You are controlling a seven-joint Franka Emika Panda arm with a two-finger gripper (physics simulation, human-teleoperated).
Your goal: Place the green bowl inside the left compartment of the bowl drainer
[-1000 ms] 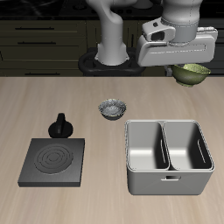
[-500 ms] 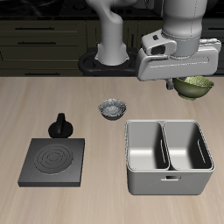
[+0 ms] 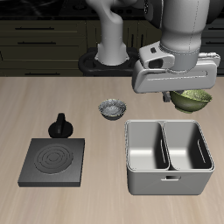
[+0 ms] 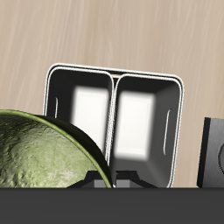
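The olive-green bowl (image 3: pixel 192 99) hangs in the air just behind the far rim of the bowl drainer (image 3: pixel 169 179), above the table. My gripper (image 3: pixel 181 94) is shut on the bowl's rim, and its fingertips are mostly hidden by the hand body. In the wrist view the green bowl (image 4: pixel 42 150) fills the near field, its mottled side close to the camera. Beyond it lies the grey bowl drainer (image 4: pixel 116 73) with both deep bins empty and the middle wall plainly visible.
A grey-and-white patterned bowl (image 3: pixel 112 108) sits on the table beside the drainer's far corner. A flat black burner plate (image 3: pixel 54 161) lies near the front edge, with a small black knob (image 3: pixel 60 126) just behind it. The burner plate's edge (image 4: pixel 214 154) shows in the wrist view.
The gripper has carried the green bowl lower and toward the table's front, from above the back edge to just behind the drainer's far rim.
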